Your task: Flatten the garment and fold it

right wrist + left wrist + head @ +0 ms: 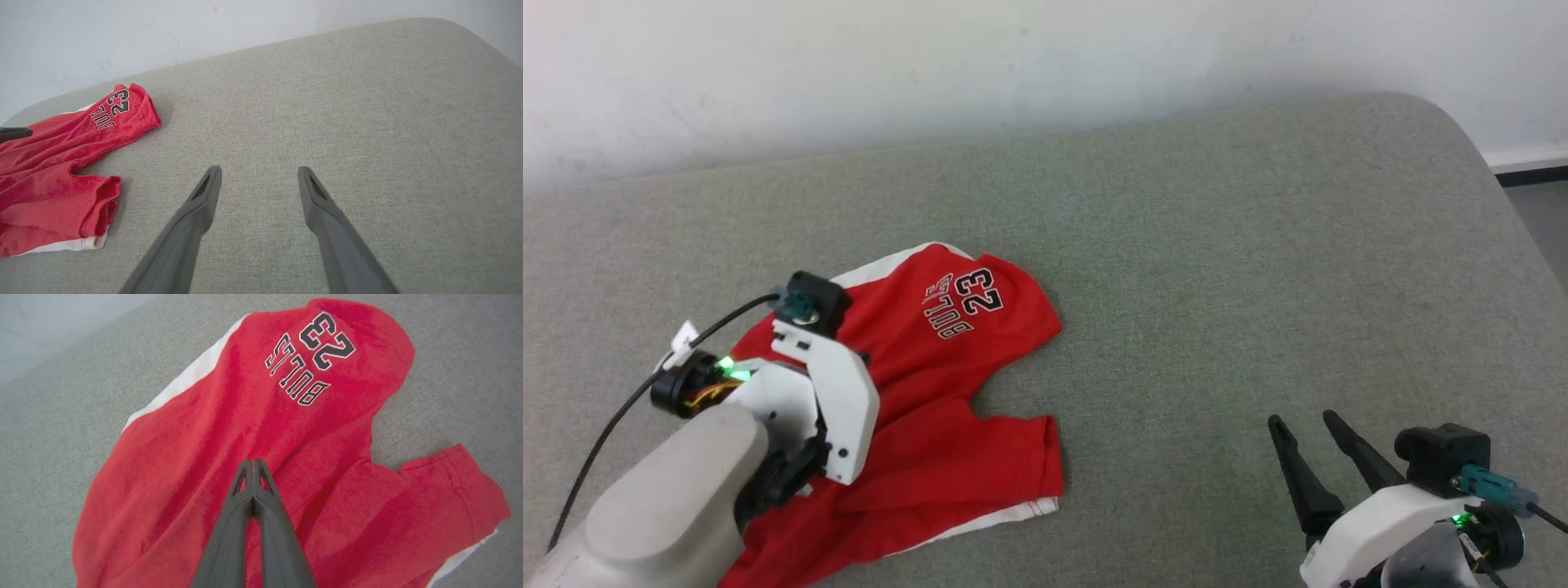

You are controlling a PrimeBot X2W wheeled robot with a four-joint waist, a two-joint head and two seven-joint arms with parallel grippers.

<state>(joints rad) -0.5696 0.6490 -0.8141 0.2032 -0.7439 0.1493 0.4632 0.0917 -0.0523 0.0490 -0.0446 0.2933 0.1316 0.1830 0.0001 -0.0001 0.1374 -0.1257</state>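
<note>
1. Two grippers, two states. The left gripper [254,465] is clamped tight with its tips in the air above the garment [184,457]. Creases run below the tips, but there is no pinch of cloth. The right gripper [1300,418] has its jaws wide, holds nothing, and sits well apart on the R side.
2. The shorts lie at the L of the surface [1217,245], crumpled. The legs are bunched, a hem is curled, a white stripe [988,521] peeks out at the near edge, and the "BULLS 23" print [960,306] faces up at the far leg.
3. Progress: early, I'd say. Nothing is flat and no fold is made yet. Spreading + every fold are left to do.
4. Surface is grey-green woven upholstery with a rounded far-R corner. A plain white wall [931,65] is behind it.
</note>
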